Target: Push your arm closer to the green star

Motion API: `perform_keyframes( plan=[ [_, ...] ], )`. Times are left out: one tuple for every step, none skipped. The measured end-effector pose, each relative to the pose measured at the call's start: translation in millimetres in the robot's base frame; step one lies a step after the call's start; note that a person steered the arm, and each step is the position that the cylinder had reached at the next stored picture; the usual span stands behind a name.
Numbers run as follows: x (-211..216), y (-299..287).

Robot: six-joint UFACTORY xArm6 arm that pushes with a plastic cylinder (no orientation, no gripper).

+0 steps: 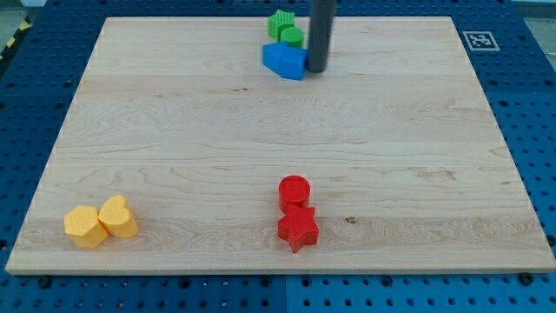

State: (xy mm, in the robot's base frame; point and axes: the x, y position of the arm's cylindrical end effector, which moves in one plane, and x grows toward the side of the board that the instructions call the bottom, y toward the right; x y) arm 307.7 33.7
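Observation:
The green star (280, 23) lies near the top edge of the wooden board (174, 122), just left of centre. A green round block (293, 36) touches its lower right side. A blue block (286, 60) sits right below the two green ones. My dark rod comes down from the view's top, and my tip (317, 69) rests on the board against the blue block's right side, to the lower right of the green star.
A red cylinder (294, 191) and a red star (298, 229) sit together at the bottom centre. A yellow hexagon block (84, 226) and a yellow heart-like block (118, 216) sit at the bottom left. A blue pegboard (521, 104) surrounds the board.

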Motion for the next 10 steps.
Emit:
perform_keyframes(
  plan=[
    [-3.7,-36.7],
    [-3.7,-50.3],
    [-7.5,-51.1],
    [-7.7,-10.5],
    [-11.0,52.1],
    [-37.5,64.7],
    [-78.4,46.5],
    [-112.2,38.3],
    [-115.0,33.0],
    [-115.5,1.8]
  ],
)
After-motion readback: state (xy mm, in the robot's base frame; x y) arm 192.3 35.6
